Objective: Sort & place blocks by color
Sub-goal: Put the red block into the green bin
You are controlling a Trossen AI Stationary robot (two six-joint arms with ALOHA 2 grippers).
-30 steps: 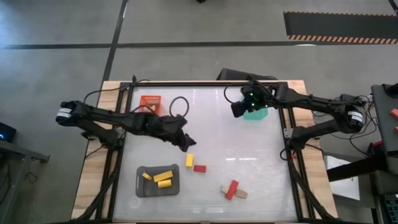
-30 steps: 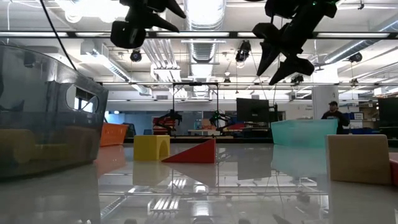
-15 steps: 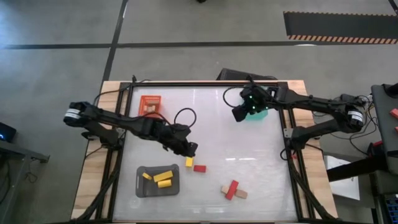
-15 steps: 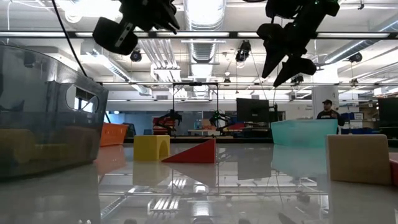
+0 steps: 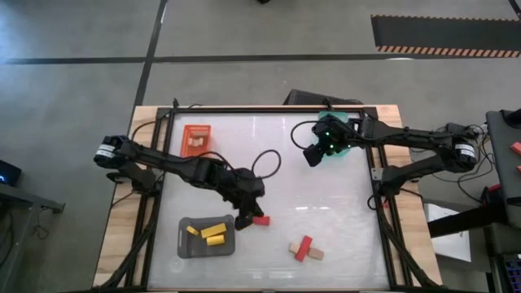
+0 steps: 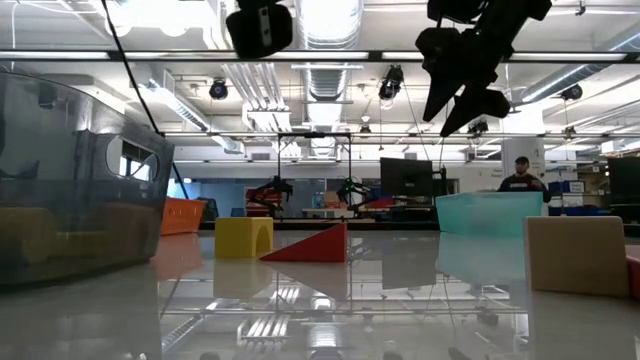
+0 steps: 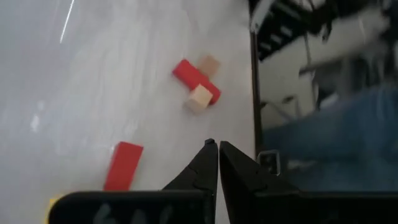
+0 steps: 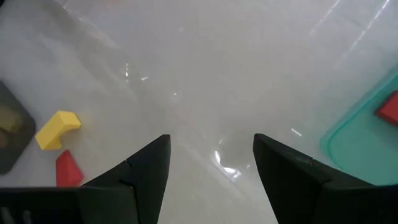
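My left gripper (image 5: 242, 220) hangs shut above the table's middle, over the loose yellow arch block (image 6: 244, 237) and beside the red wedge (image 5: 260, 220); in the high view it hides the yellow one. The left wrist view shows its fingers (image 7: 217, 155) together, the red wedge (image 7: 123, 165) below. A long red block crossed with tan blocks (image 5: 305, 248) lies toward the near right. Yellow blocks (image 5: 207, 232) lie in the grey tray (image 5: 186, 244). My right gripper (image 5: 312, 155) hovers open next to the green tray (image 5: 342, 146), which holds a red block (image 8: 388, 107).
The orange tray (image 5: 196, 137) with tan blocks sits at the far left. A black cable (image 5: 264, 163) loops over the table behind my left arm. A tan block (image 6: 577, 255) stands close to the low camera. A person (image 6: 517, 175) stands in the room beyond.
My left gripper has swung from the table's middle toward the near edge and a little right, ending over the loose yellow block, which it now covers from above. My right gripper has drifted slightly toward the near edge. No block has moved.
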